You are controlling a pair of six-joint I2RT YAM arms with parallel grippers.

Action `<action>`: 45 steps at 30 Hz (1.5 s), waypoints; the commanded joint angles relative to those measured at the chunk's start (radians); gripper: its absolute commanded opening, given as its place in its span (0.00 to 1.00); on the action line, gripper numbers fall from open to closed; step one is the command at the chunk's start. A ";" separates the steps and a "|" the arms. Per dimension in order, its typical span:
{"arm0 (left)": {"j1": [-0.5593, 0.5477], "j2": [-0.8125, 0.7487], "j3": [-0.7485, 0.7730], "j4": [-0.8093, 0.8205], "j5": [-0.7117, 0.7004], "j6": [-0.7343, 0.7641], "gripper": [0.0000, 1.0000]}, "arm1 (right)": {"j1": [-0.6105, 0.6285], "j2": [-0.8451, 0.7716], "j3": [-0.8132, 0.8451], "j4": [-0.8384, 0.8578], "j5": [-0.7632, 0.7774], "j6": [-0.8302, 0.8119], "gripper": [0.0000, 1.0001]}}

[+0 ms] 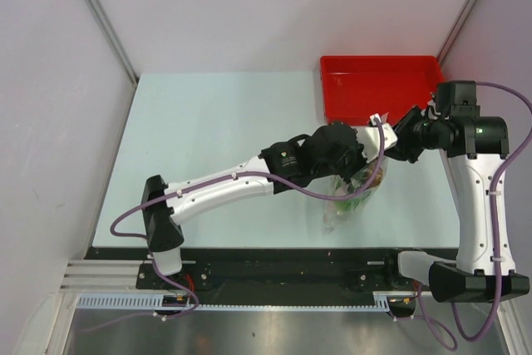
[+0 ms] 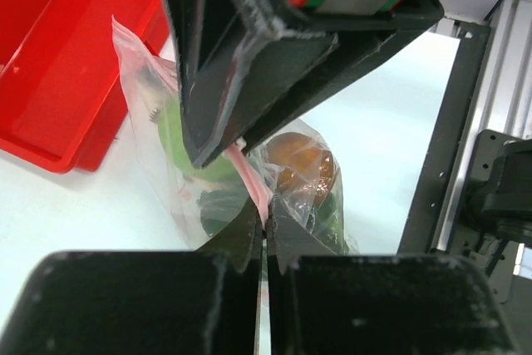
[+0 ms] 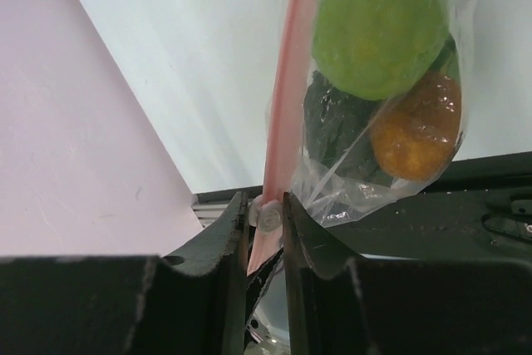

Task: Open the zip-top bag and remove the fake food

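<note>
Over a pale table [image 1: 216,164] between white walls, both arms meet near the red tray [image 1: 382,89], and from above they hide most of the zip-top bag [image 1: 353,201]. We cannot tell whether its bottom touches the table. Only the wrist views show the grips: the left gripper [image 2: 264,226] is pinched tight on the pinkish zip strip [image 2: 249,176], and the right gripper [image 3: 266,214] is clamped on that strip's end. Inside the bag we make out a light green fruit [image 3: 378,27], an orange fruit [image 3: 416,126] and a dark leafy piece [image 3: 337,126]; anything else is too crumpled to tell.
</note>
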 commanded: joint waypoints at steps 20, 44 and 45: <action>-0.012 -0.434 -0.328 0.132 0.012 -0.105 0.00 | -0.157 0.007 -0.058 0.007 0.150 -0.055 0.01; 0.006 -0.560 -0.522 0.214 0.052 -0.109 0.00 | -0.177 0.008 -0.044 -0.054 0.217 -0.186 0.65; 0.006 -0.563 -0.525 0.216 0.046 -0.103 0.00 | -0.168 0.002 -0.024 -0.083 0.194 -0.195 0.70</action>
